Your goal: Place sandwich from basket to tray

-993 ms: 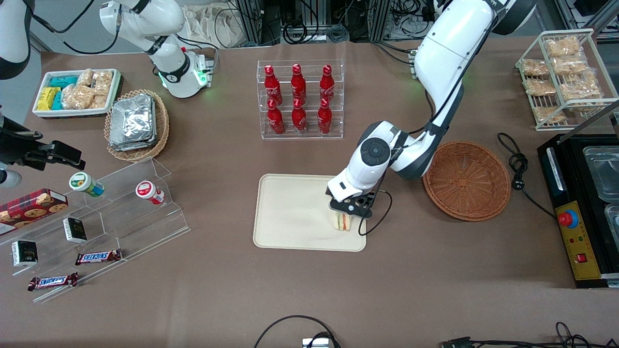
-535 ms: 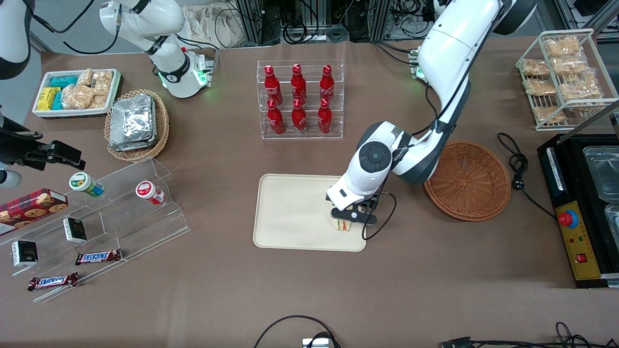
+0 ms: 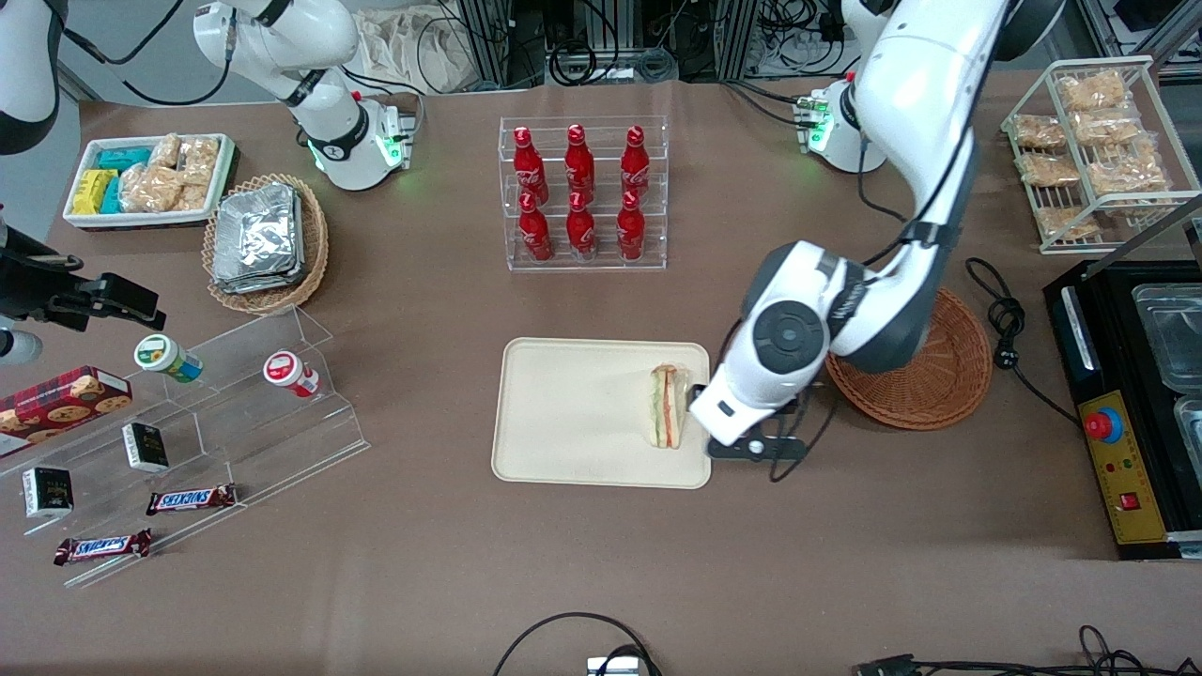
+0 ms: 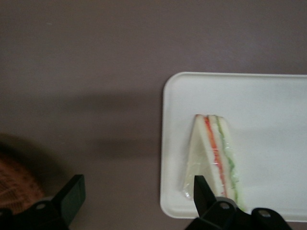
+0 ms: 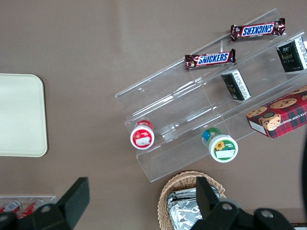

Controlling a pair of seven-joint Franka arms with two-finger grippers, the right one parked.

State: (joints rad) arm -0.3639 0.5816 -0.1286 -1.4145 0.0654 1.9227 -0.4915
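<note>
The sandwich (image 3: pixel 666 406) lies on the cream tray (image 3: pixel 573 413), close to the tray edge that faces the basket; its green and red-orange layers show in the wrist view too, sandwich (image 4: pixel 217 153) on tray (image 4: pixel 268 100). My left gripper (image 3: pixel 748 445) hovers over the brown table just off that tray edge, between the tray and the reddish-brown basket (image 3: pixel 948 376). The gripper (image 4: pixel 136 188) is open, with only bare table between its fingers; one fingertip (image 4: pixel 200 188) overlaps the sandwich's corner in that view. My arm covers part of the basket; the basket (image 4: pixel 13 188) shows nothing in its visible part.
An acrylic rack of red bottles (image 3: pixel 582 192) stands farther from the front camera than the tray. A black cable (image 3: pixel 1008 324) and a black machine (image 3: pixel 1127 404) lie toward the working arm's end. A clear stepped display (image 3: pixel 216 413) sits toward the parked arm's end.
The gripper has let go of the sandwich, opened and moved off the tray toward the basket. The sandwich now lies uncovered on the tray.
</note>
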